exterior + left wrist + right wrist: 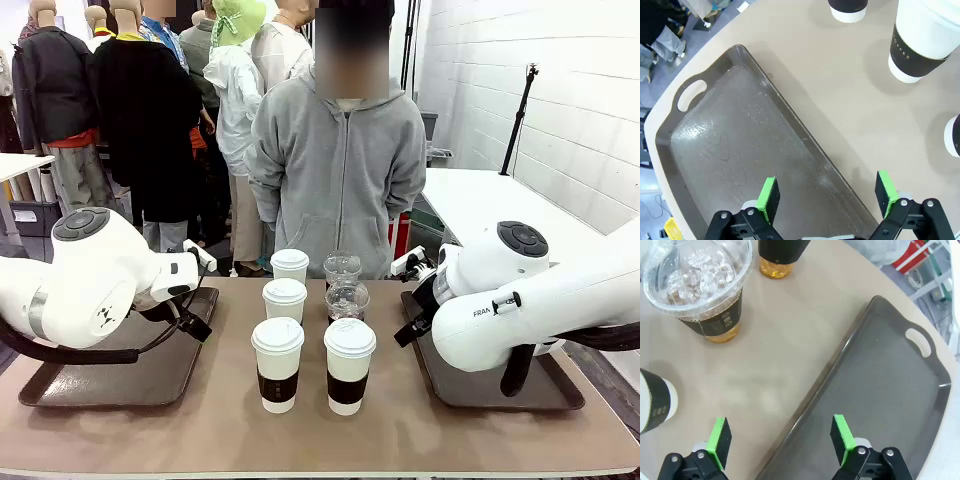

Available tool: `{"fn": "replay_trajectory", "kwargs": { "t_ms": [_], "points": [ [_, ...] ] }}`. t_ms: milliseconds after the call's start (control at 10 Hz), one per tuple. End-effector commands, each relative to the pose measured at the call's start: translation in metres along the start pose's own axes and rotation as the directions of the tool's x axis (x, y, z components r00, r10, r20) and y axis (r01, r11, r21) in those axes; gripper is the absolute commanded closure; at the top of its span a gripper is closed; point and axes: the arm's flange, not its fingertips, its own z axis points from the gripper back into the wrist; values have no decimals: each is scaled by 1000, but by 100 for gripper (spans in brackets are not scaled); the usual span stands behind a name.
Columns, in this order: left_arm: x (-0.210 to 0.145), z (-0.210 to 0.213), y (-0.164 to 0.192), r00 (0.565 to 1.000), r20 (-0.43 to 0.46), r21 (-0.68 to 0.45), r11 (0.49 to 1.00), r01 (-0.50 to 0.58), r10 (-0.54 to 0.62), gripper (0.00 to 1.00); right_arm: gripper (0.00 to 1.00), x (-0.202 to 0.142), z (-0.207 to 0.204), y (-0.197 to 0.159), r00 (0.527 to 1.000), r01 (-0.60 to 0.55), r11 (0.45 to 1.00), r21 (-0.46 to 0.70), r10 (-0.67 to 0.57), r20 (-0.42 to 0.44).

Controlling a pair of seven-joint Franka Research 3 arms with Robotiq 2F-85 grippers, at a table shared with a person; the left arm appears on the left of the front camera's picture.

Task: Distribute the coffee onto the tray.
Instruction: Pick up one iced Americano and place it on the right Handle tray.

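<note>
Left wrist view, cups [920,47] cropped — tray [740,150] too

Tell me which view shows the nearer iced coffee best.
Right wrist view: the nearer iced coffee sits close, with dome lid, ice and sleeve clear. The front view has it small, partly behind a white cup.

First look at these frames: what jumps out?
Six cups cluster in the middle: four white lidded cups with dark sleeves and, right of the back two, two clear dome-lidded cups. A dark tray lies on each side, the left tray and the right tray, with the left tool and right tool open above their inner rims. A person in a grey hoodie stands at the far side.
</note>
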Motion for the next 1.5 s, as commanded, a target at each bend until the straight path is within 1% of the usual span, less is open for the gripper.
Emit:
{"fn": "replay_trajectory", "kwargs": {
  "t_ms": [0,1400],
  "points": [
    [0,0,0,1000,0,0,1000,0,0,0,0,0,0,0,1000,0,1000,0,0,0],
    [0,0,0,1000,0,0,1000,0,0,0,0,0,0,0,1000,0,1000,0,0,0]
  ]
}}
